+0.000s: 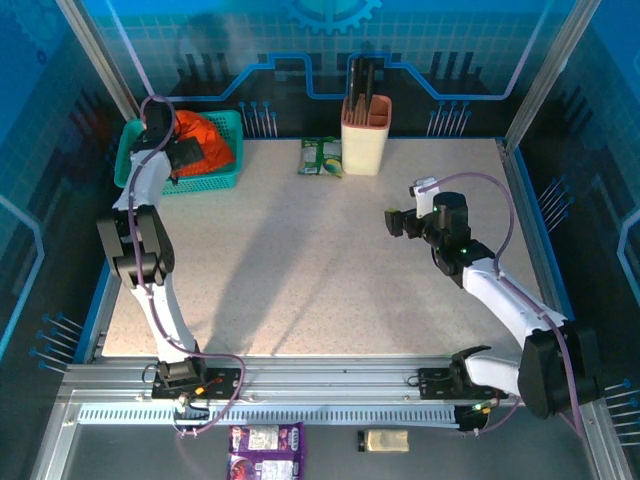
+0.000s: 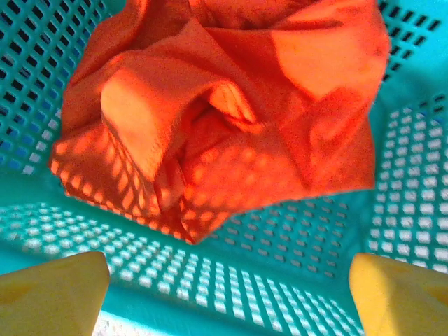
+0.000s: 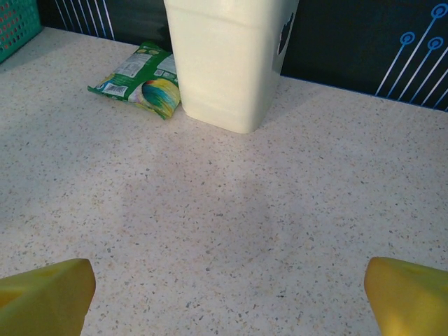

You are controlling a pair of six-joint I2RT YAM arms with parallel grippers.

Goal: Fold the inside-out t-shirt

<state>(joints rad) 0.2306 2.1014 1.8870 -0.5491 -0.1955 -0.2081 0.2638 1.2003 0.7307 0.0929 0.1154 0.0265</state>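
Left pincer [image 1: 183, 153] hangs over the near side of the basket, its yellow fingertips [image 2: 52, 290] spread wide with nothing between them. Right pincer [image 1: 394, 222] hovers above the table, its jaws just as wide and just as empty.

Beneath the right pincer lies the speckled pale table [image 1: 300, 290], bare in the stretch directly under and ahead of it. Under and ahead of the left pincer sits the teal mesh basket [image 1: 226, 178], its perforated floor and walls showing between the fingertips. Inside it, ahead of the left pincer and apart from both fingertips, the orange t-shirt [image 2: 224, 119] lies bunched in a wrinkled heap, with the mesh casting dotted light across its nearer folds.

Ahead of the right pincer, well apart, stands a cream container [image 3: 227, 63], upright on the table. Just beside its base, ahead and to the left of that pincer, lies a small green packet [image 3: 140, 80], flat on the surface.
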